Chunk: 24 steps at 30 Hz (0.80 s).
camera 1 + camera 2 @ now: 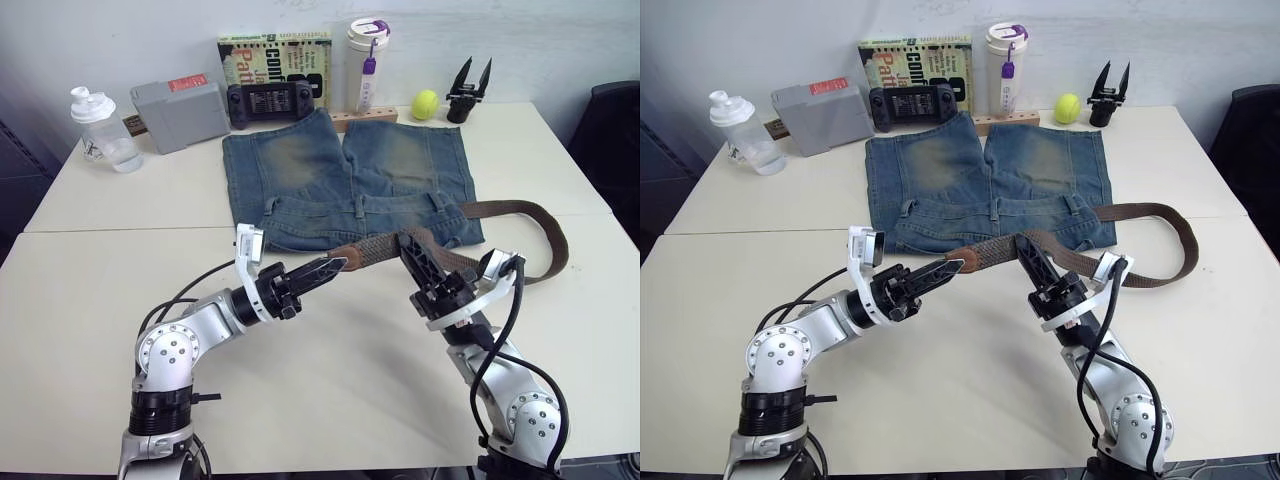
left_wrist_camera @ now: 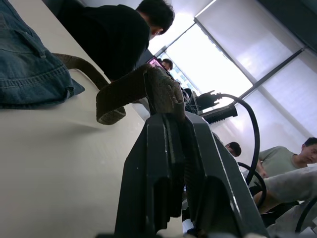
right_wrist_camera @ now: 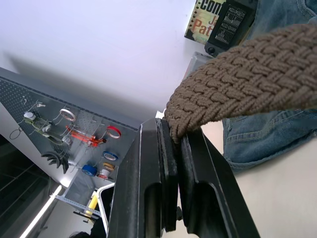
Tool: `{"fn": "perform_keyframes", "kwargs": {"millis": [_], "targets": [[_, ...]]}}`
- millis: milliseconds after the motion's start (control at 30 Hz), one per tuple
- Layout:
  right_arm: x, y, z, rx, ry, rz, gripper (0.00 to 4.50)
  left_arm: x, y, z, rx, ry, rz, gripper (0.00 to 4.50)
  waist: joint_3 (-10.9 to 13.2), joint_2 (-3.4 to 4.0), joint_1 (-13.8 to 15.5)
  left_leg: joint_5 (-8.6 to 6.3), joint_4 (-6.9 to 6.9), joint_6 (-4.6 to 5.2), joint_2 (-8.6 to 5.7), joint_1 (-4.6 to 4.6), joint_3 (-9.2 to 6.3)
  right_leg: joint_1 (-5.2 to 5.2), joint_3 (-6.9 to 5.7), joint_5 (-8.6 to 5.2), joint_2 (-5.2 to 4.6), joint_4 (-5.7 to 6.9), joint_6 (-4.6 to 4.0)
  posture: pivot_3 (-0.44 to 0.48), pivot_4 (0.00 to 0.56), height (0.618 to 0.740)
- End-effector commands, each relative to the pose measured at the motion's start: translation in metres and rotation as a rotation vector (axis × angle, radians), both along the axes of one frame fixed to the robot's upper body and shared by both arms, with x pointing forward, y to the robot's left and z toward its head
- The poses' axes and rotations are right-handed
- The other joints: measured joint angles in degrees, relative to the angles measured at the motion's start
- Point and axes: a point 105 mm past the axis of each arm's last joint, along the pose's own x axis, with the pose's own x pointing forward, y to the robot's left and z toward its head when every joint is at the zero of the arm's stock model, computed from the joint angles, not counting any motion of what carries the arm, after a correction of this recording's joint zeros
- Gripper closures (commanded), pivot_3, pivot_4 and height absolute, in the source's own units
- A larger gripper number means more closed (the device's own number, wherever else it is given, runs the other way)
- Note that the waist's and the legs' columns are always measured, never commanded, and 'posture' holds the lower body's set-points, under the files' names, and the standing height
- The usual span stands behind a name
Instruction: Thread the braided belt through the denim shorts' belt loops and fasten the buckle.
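Both grippers clamp the long brown woven braided belt (image 1: 440, 252) above the near half of the white table (image 1: 90, 290). Left gripper (image 1: 335, 265): the two black fingers are closed on the belt's darker leather tip, which the left wrist view shows as a smooth strap pinched between the pads. Right gripper (image 1: 405, 240): the fingers are closed on the braided section a short way along from the tip; the right wrist view shows the coarse basket-weave texture bending over the fingertips.

Between the two grippers the belt spans a short, nearly straight run, raised off the table just in front of the near waistband edge. Beyond the right gripper the strap lies on the table, runs right, curves in a wide loop at the right side, and returns along the waistband's right corner. The buckle cannot be made out.

Blue denim shorts (image 1: 340, 175), with faded brownish patches on both legs, lie flat at table centre, waistband near, leg hems far. Narrow denim belt loops (image 1: 360, 208) stand along the waistband; the belt passes through none that can be seen.

Near the table's front edge the surface is bare on the left and right of the arms. Along the far edge sit a clear shaker bottle (image 1: 103, 130), a grey box (image 1: 180, 113), a black handheld controller (image 1: 270, 102), a book (image 1: 278, 60), a white tumbler (image 1: 367, 65) and a yellow-green ball (image 1: 425, 104).
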Motion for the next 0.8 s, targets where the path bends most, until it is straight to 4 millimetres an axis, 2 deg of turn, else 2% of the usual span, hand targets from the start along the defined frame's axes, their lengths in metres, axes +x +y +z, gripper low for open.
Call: {"fn": "perform_keyframes", "kwargs": {"millis": [33, 100, 233, 300, 367, 467, 667, 700, 767, 800], "targets": [[-0.001, -0.01, 0.012, 0.058, -0.041, -0.04, 4.5, 0.001, -0.003, 0.002, 0.047, -0.055, 0.003, 3.61, 0.0, 0.0, 0.03, 0.0, 0.0, 0.0, 0.0, 0.0, 0.0, 0.0, 0.0, 0.0, 0.0, 0.0, 0.0, 0.0, 0.15, 0.716], [0.0, -0.022, 0.014, 0.077, -0.045, -0.084, 4.5, 0.004, -0.003, -0.001, 0.113, -0.105, 0.009, 2.83, 0.0, 0.0, 0.03, 0.0, 0.0, 0.0, 0.0, -0.01, 0.01, 0.0, 0.0, 0.0, 0.0, -0.01, 0.0, 0.0, 0.15, 0.716], [0.003, -0.055, 0.018, 0.135, -0.048, -0.198, 4.5, 0.052, 0.015, -0.021, 0.382, -0.266, 0.199, 1.08, 0.0, 0.0, 0.2, 0.0, 0.0, 0.01, -0.06, 0.0, 0.15, 0.06, -0.06, 0.0, 0.0, -0.03, 0.0, 0.0, 0.15, 0.716], [0.003, -0.072, 0.017, 0.152, -0.038, -0.26, 4.5, 0.078, 0.02, -0.032, 0.619, -0.47, 0.269, 0.14, 0.0, 0.0, 0.26, -0.01, -0.03, 0.03, -0.06, 0.01, 0.21, 0.12, -0.11, 0.01, 0.01, -0.08, 0.0, 0.0, 0.15, 0.716], [0.002, -0.085, 0.018, 0.171, -0.041, -0.306, 4.5, 0.1, 0.02, -0.042, 0.85, -0.686, 0.293, 0.06, 0.0, 0.0, 0.41, -0.01, -0.08, 0.04, -0.05, 0.0, 0.21, 0.11, -0.13, 0.01, 0.01, -0.12, 0.0, 0.0, 0.15, 0.716], [-0.001, -0.095, 0.023, 0.19, -0.064, -0.34, 4.5, 0.131, 0.018, -0.051, 1.051, -0.85, 0.334, 0.06, 0.0, 0.0, 0.71, 0.02, -0.1, 0.0, -0.07, -0.06, 0.21, 0.1, -0.16, 0.02, 0.0, -0.18, 0.01, 0.0, 0.15, 0.716], [-0.002, -0.096, 0.024, 0.179, -0.072, -0.339, 4.5, 0.156, 0.011, -0.065, 1.199, -0.925, 0.354, 0.06, 0.01, -0.01, 0.69, -0.02, -0.1, 0.07, -0.07, -0.13, 0.31, 0.09, -0.09, 0.07, -0.04, -0.39, 0.13, 0.0, 0.15, 0.716], [-0.003, -0.096, 0.024, 0.178, -0.072, -0.339, 4.5, 0.156, 0.009, -0.066, 1.189, -0.916, 0.347, 0.59, 0.01, -0.01, 0.76, -0.02, -0.1, 0.08, -0.06, -0.15, 0.32, 0.09, -0.09, 0.07, -0.04, -0.39, 0.13, 0.0, 0.15, 0.716], [-0.003, -0.096, 0.024, 0.178, -0.071, -0.34, 4.5, 0.156, 0.008, -0.066, 1.176, -0.914, 0.345, 1.12, 0.0, -0.01, 0.87, -0.04, -0.07, 0.12, -0.07, -0.15, 0.35, 0.12, -0.11, 0.08, -0.06, -0.44, 0.15, 0.0, 0.15, 0.716], [-0.003, -0.096, 0.024, 0.178, -0.071, -0.341, 4.5, 0.157, 0.008, -0.066, 1.175, -0.918, 0.345, 1.59, 0.0, -0.01, 0.91, -0.11, -0.05, 0.28, -0.09, -0.15, 0.36, 0.12, -0.11, 0.09, -0.09, -0.41, 0.16, 0.0, 0.15, 0.716]]}}
